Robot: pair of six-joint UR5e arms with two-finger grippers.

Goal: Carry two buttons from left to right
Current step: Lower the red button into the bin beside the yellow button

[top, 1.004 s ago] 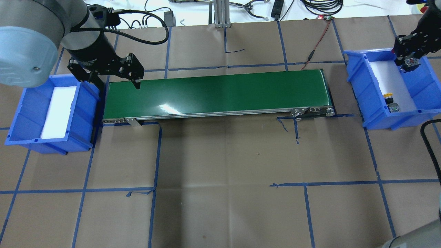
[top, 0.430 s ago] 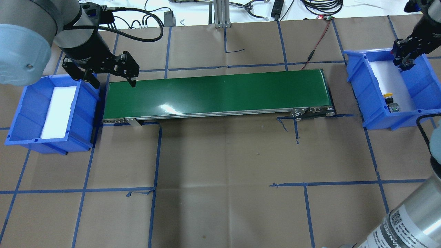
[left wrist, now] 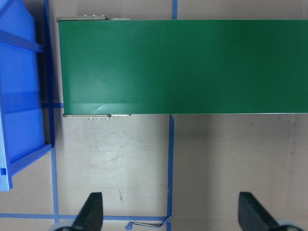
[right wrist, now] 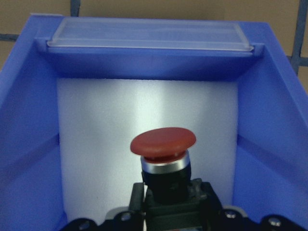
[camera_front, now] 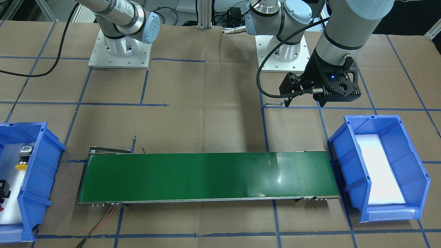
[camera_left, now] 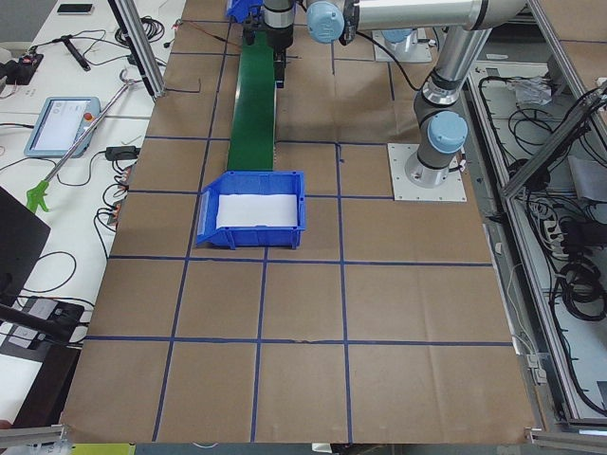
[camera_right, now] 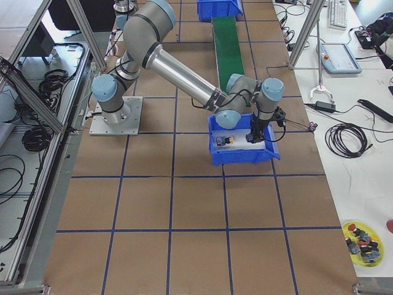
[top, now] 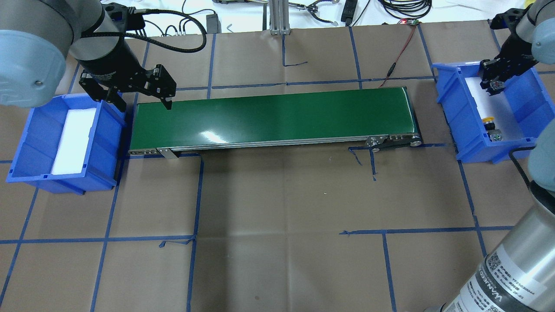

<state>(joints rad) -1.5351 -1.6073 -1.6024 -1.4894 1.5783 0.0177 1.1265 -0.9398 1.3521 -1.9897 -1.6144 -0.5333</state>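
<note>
R hand [top: 493,81] is seen over the R bin [top: 446,89], fingers closed on the red button [right wrist: 163,142]. The black switch body is pinched and the cap is pointed twd the end wall of the bin. The yellow button [top: 489,121] is spotted lying on its side in the same bin, nr the end closest to the robot, apart from the red one. L hand [left wrist: 171,214] is held wide open w/ nothing in it, above the worktop [top: 277,208]. It is placed by the L end of the green belt [top: 273,117], just beside the L bin [top: 30,134], where only white foam is seen.
</note>
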